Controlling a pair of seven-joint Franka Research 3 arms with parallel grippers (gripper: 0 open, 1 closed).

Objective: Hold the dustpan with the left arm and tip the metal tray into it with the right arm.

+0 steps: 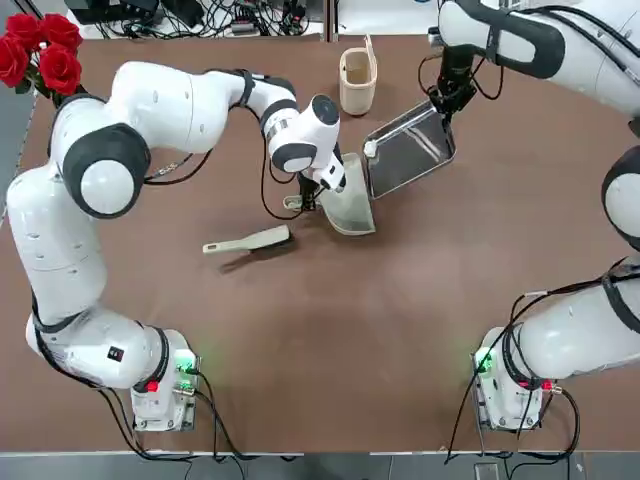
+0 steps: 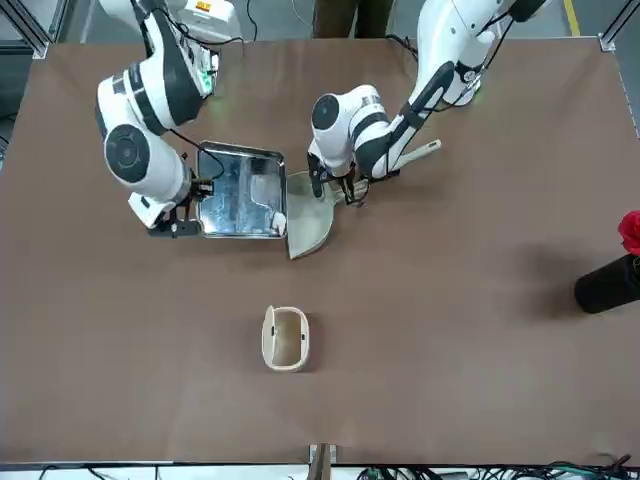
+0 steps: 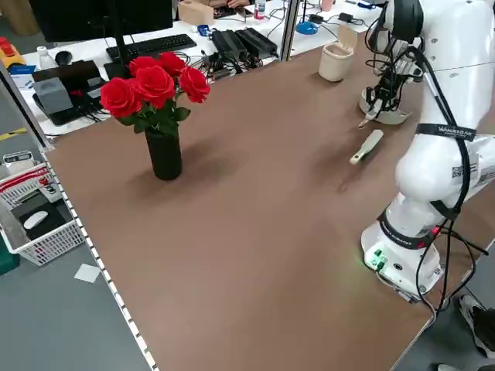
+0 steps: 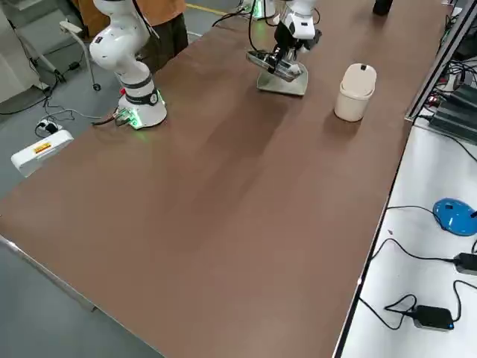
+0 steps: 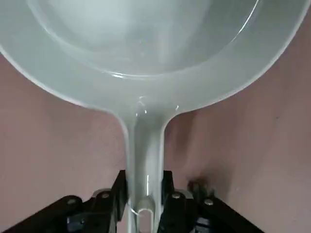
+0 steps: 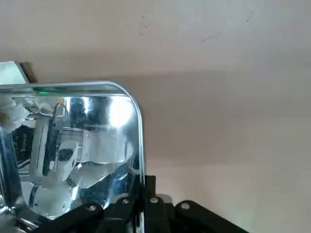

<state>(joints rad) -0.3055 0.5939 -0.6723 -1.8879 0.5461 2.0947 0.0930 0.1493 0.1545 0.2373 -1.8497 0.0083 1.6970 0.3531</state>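
Left gripper (image 5: 144,206) clamped on dustpan (image 1: 352,208) handle, mid-table. Right gripper (image 6: 144,206) pinches metal tray (image 1: 408,150) rim, tilted beside the dustpan mouth. Tray looks stiff, light, slick; thin-edge grip could slip.

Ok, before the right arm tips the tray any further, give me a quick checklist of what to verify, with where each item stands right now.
1. Left gripper shut on the dustpan handle: ok.
2. Right gripper shut on the metal tray rim: ok.
3. Tray's lower edge at the dustpan's mouth: ok, they meet in the top view.
4. Tray already tilted toward the dustpan: ok.
5. Hand brush and cup apart from the pour path: ok.
6. Contents left in the tray: cannot tell, reflections hide its floor.
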